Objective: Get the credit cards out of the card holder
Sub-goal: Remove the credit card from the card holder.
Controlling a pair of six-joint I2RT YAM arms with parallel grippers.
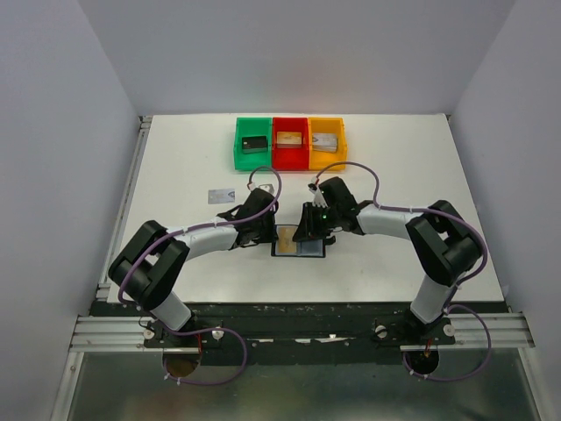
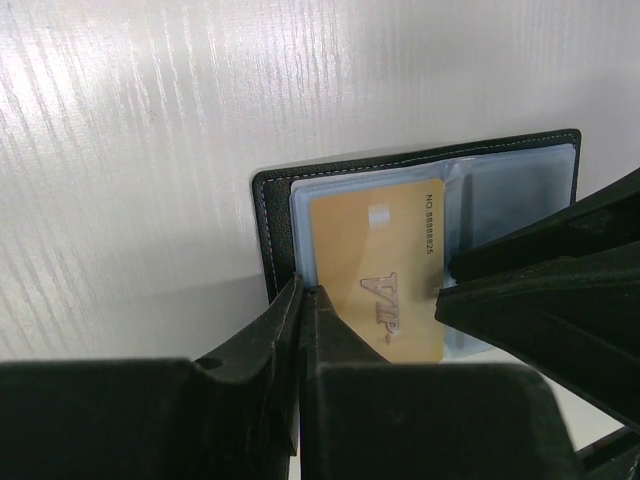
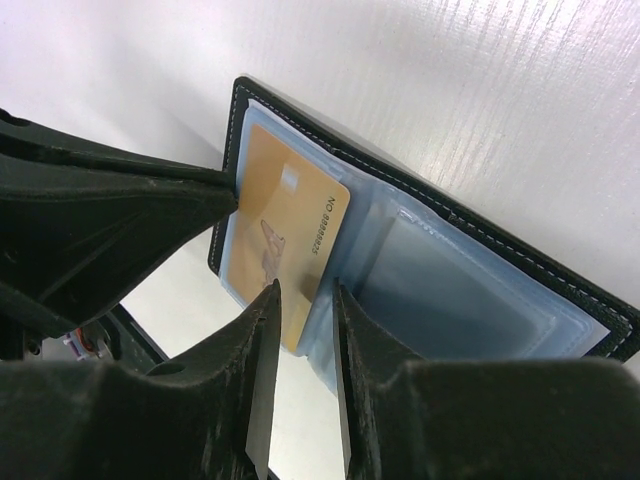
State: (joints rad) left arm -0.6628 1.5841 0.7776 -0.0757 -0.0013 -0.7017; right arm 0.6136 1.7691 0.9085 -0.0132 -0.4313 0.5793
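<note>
Seen from above, the open card holder (image 1: 300, 242) lies on the table (image 1: 412, 175), with the left gripper (image 1: 266, 231) at its nine o'clock and the right gripper (image 1: 310, 230) at its twelve. A silver-grey card (image 1: 221, 196) lies apart at ten o'clock. At the left wrist, the jaws are pressed together at the holder's edge, beside a gold card (image 2: 375, 270) in its sleeve. At the right wrist, the jaws are narrowly parted over that card's corner, with nothing grasped.
</note>
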